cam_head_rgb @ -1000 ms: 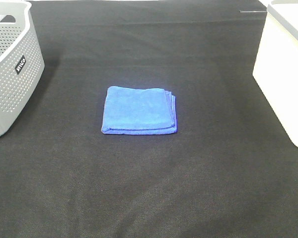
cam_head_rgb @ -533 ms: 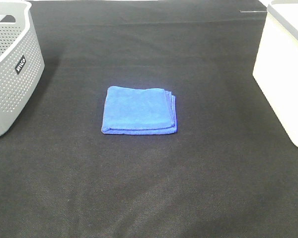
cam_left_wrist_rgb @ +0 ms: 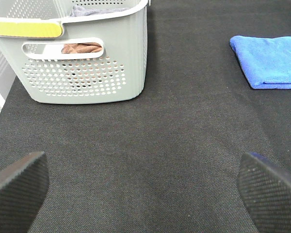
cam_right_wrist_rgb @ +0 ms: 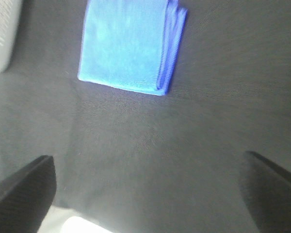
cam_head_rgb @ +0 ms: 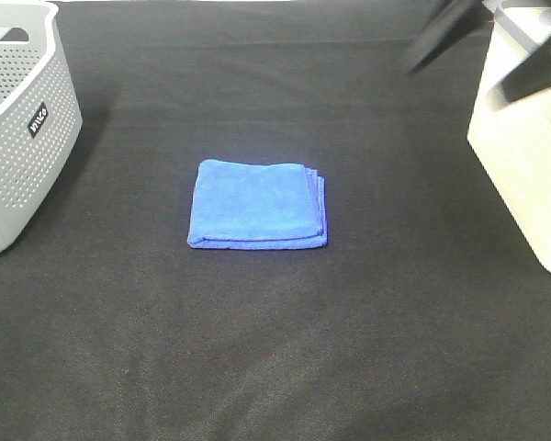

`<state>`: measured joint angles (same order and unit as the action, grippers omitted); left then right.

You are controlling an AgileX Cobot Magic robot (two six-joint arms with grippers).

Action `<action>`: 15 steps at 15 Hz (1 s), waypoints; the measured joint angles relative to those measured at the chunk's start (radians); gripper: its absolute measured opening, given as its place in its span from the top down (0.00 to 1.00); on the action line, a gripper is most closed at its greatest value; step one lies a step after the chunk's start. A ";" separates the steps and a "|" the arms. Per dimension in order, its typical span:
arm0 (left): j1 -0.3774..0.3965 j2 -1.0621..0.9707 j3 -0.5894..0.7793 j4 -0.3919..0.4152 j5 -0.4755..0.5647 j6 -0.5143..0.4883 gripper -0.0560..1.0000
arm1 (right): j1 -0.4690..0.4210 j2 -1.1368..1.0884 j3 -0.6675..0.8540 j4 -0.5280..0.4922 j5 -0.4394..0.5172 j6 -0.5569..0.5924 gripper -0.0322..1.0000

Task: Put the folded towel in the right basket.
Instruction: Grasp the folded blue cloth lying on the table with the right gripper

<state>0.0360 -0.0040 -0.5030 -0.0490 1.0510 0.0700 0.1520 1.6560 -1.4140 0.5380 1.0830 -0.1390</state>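
From the high camera: shows the folded towel flat on the black bench, between the grey left basket and the white right basket, touching neither. Catches the right pincer as a dark blur beside the right basket's rim, spread wide, gripping nothing. Places the towel down-bench from it, toward the left basket. Shows nothing of the left arm.

From the left wrist: looks out past the left pincer, released and bare, high over the bench. Puts the left basket close ahead and the towel well apart, off to one side.

From the right wrist: blurs, yet shows the right pincer parted and unladen, with the towel ahead, roughly centred between the two fingers. Shows the towel's layered edges along one side, its longer run lying with the line of approach. Looks like the right arm's job, and calls for a forward reach and descent onto the towel.
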 joint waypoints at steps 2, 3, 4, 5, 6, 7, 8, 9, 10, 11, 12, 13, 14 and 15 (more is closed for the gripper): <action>0.000 0.000 0.000 0.000 0.000 0.000 0.01 | 0.013 0.201 -0.053 0.057 -0.041 -0.035 0.02; 0.000 0.000 0.000 0.000 0.000 0.000 0.01 | 0.013 0.292 -0.099 0.091 -0.042 -0.049 0.02; 0.000 0.000 0.000 0.000 0.000 0.000 0.01 | 0.013 0.384 -0.156 0.121 -0.044 -0.063 0.02; 0.000 0.000 0.000 0.000 0.000 0.000 0.01 | 0.013 0.457 -0.207 0.146 -0.045 -0.067 0.02; 0.000 0.000 0.000 0.000 0.000 0.000 0.01 | 0.013 0.525 -0.259 0.164 -0.045 -0.070 0.02; 0.000 0.000 0.000 0.000 0.000 0.000 0.01 | 0.013 0.598 -0.318 0.184 -0.047 -0.071 0.02; 0.000 0.000 0.000 0.000 0.000 0.000 0.01 | 0.013 0.637 -0.347 0.198 -0.047 -0.071 0.02; 0.000 0.000 0.000 0.000 0.000 0.000 0.01 | 0.013 0.637 -0.347 0.198 -0.047 -0.071 0.02; 0.000 0.000 0.000 0.000 0.000 0.000 0.01 | 0.013 0.674 -0.370 0.219 -0.047 -0.072 0.02; 0.000 0.000 0.000 0.000 0.000 0.000 0.01 | 0.013 0.699 -0.383 0.235 -0.050 -0.077 0.02; 0.000 0.000 0.000 0.000 0.000 0.000 0.01 | 0.015 0.719 -0.388 0.241 -0.066 -0.089 0.02; 0.000 0.000 0.000 0.000 0.000 0.000 0.01 | 0.025 0.744 -0.389 0.241 -0.084 -0.096 0.02; 0.000 0.000 0.000 0.000 0.000 0.000 0.01 | 0.035 0.764 -0.389 0.250 -0.089 -0.096 0.02; 0.000 0.000 0.000 0.000 0.000 0.000 0.01 | 0.044 0.772 -0.396 0.264 -0.095 -0.097 0.02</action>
<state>0.0360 -0.0040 -0.5030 -0.0490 1.0510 0.0700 0.1960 2.4280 -1.8100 0.8020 0.9880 -0.2360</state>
